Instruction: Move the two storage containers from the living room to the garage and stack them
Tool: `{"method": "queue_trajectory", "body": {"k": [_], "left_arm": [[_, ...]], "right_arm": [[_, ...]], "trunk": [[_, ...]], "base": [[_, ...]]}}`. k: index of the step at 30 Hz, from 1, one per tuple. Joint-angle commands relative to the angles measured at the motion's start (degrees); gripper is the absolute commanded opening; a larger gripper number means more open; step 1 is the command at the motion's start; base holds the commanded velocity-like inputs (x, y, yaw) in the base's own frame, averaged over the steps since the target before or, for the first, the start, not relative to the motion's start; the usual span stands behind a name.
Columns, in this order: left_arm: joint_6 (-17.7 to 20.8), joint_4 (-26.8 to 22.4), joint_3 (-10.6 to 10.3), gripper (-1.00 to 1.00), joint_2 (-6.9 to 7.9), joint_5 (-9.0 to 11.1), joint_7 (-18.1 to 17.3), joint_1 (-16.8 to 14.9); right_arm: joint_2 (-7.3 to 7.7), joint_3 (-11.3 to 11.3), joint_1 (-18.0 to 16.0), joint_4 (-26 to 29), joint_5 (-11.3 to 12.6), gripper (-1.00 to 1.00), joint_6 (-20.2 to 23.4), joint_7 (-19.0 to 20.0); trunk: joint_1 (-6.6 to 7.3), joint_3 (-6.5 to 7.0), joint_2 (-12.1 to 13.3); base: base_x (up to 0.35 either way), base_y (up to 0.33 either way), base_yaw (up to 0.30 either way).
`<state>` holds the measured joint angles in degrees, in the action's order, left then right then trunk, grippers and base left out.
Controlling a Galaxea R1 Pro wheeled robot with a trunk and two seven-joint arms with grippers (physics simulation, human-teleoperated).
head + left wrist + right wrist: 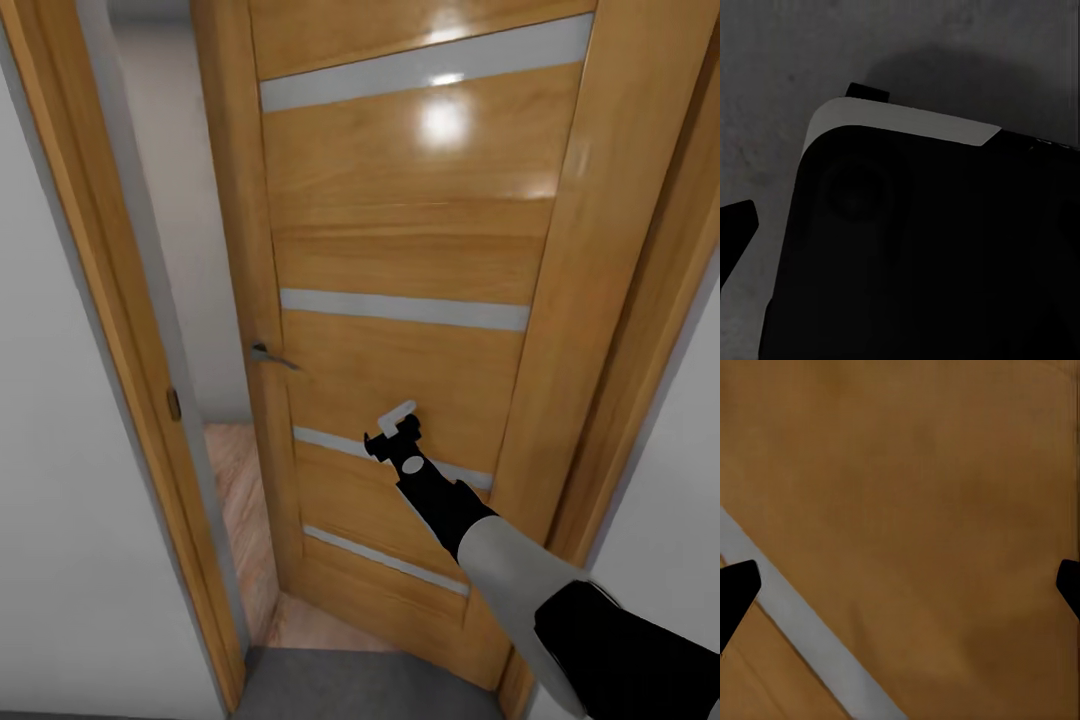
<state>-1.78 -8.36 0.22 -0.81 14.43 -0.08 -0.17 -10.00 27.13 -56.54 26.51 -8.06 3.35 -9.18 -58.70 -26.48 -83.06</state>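
Observation:
The two storage containers are out of view. I face an orange wooden door (400, 240) with pale glass slits, standing ajar. My right gripper (388, 430) is stretched out against the door's lower half, beside a glass slit (330, 443). In the right wrist view the right gripper (900, 585) is open, its black fingertips (736, 589) at the picture's edges and the door panel (915, 472) close in front. The left gripper (900, 232) hangs over dark grey floor (780, 60), with one fingertip (735, 232) showing wide to the side.
The door handle (270, 355) is at the door's left edge. Through the gap, light wood plank floor (235, 480) and a pale wall show. The door frame (120, 330) and white walls (60, 560) flank me. Dark grey floor (350, 690) lies at the threshold.

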Motion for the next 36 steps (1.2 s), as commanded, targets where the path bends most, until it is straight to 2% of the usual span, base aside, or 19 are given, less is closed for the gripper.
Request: {"method": "queue_trajectory", "body": {"k": [1, 9, 18, 36], "left_arm": [[-0.2, 0.0, 0.0, 1.00, 0.00, 0.3, 0.0, 0.0], [-0.2, 0.0, -0.1, 1.00, -0.07, 0.3, 0.0, 0.0], [-0.2, 0.0, -0.3, 1.00, -0.07, 0.2, 0.0, 0.0], [-0.2, 0.0, -0.4, 1.00, -0.07, 0.2, 0.0, 0.0]], "right_arm": [[0.00, 0.3, -0.1, 0.1, -1.1, 1.00, 0.3, -0.9], [0.00, 0.6, -0.1, -0.4, -1.1, 1.00, -0.2, -1.4], [0.00, 0.6, -0.1, -0.8, -1.0, 1.00, -0.2, -4.9], [0.00, 0.6, -0.1, -0.8, -1.2, 1.00, -0.6, -5.1]], "trunk": [[-0.02, -0.04, 0.0], [-0.02, -0.04, 0.0], [-0.02, -0.04, 0.0], [-0.02, -0.04, 0.0]], "base": [[0.245, 0.000, 0.000], [0.248, 0.000, 0.000], [0.228, 0.000, 0.000], [0.210, 0.000, 0.000]]}}
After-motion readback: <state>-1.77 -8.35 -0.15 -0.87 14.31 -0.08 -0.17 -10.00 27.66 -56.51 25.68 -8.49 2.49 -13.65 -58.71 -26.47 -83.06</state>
